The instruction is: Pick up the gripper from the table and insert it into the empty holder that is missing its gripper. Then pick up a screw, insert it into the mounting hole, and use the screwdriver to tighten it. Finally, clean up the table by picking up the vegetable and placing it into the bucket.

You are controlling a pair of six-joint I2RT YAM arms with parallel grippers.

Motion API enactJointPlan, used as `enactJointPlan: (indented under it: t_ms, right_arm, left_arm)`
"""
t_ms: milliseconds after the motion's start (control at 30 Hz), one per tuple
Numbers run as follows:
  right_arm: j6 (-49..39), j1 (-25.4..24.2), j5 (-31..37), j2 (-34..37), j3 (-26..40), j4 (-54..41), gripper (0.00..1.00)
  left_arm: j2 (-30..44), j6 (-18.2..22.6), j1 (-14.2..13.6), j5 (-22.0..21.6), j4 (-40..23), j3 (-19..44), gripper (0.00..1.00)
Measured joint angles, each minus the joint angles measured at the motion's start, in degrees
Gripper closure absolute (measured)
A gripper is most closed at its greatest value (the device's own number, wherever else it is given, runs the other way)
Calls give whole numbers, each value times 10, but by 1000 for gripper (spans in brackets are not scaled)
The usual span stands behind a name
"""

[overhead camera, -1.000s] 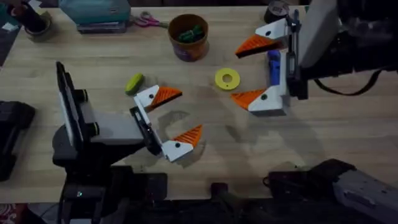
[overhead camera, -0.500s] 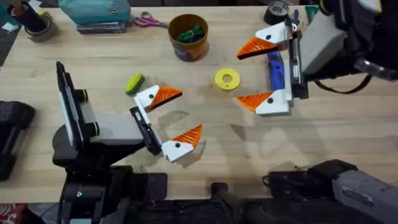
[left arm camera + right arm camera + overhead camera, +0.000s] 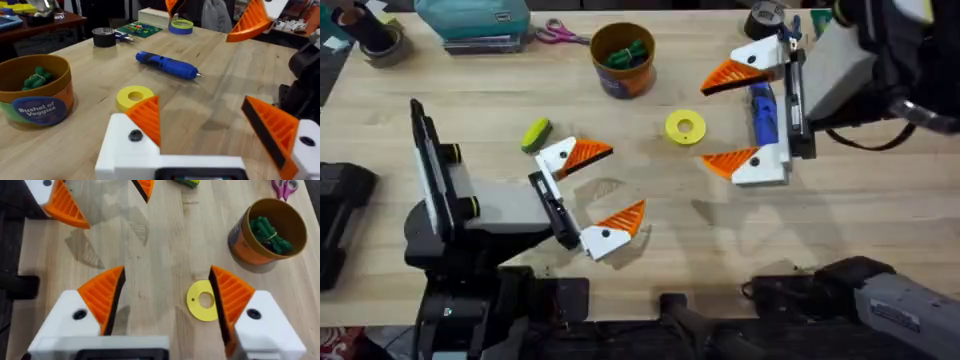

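From where I'm standing the right tool (image 3: 742, 118) hangs wide open and empty right over the blue screwdriver (image 3: 762, 112), which lies lengthwise between its orange fingers, so that arm is clearly nearer. The left tool (image 3: 603, 185) is open and empty too, with the yellow-green vegetable (image 3: 535, 134) just beside it. The screwdriver's tip is partly hidden overhead.
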Motion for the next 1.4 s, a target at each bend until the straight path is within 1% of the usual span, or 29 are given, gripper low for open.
enactJointPlan:
  t_ms: [133,167,233,267,300,333,367,400,500,600,667,700,733,800,933,1100,1233,1333,1400]
  right_arm:
    - [0,0,0,0,0,0,5]
    - [0,0,0,0,0,0,5]
    - [0,0,0,0,0,0,5]
    - [0,0,0,0,0,0,5]
    - [0,0,0,0,0,0,5]
    - [0,0,0,0,0,0,5]
    - [0,0,0,0,0,0,6]
    - [0,0,0,0,0,1,6]
    - [32,0,11,0,0,27,5]
    - [142,0,67,0,0,82,5]
    - [259,-1,137,0,3,99,5]
    - [303,-1,169,0,7,94,5]
    - [406,-2,260,0,35,48,5]
    - [453,-2,314,0,65,12,5]
    - [507,-2,398,0,121,-36,6]
    - [565,-14,478,1,157,-79,5]
    - [605,-55,507,21,174,-103,5]
    - [619,-85,507,51,175,-103,5]
    - [617,-99,495,77,175,-102,5]
  left_arm:
    - [0,0,0,0,0,0,15]
    - [0,-1,0,0,0,0,83]
    - [0,0,0,0,0,0,405]
    - [0,0,0,0,0,0,542]
    - [0,0,0,0,0,0,699]
    - [0,0,0,0,0,0,876]
    - [0,3,0,0,0,0,964]
    - [0,3,0,0,0,0,986]
    - [0,4,0,0,0,0,985]
    - [0,4,0,0,0,0,986]
    - [0,4,0,0,0,0,986]
    - [0,4,0,0,0,0,986]
    - [0,4,0,0,0,0,987]
    - [0,4,0,0,0,0,987]
    - [0,4,0,0,0,0,987]
    - [0,4,0,0,0,0,987]
    - [0,4,0,0,0,0,987]
    - [0,4,0,0,0,0,987]
    - [0,4,0,0,0,0,987]
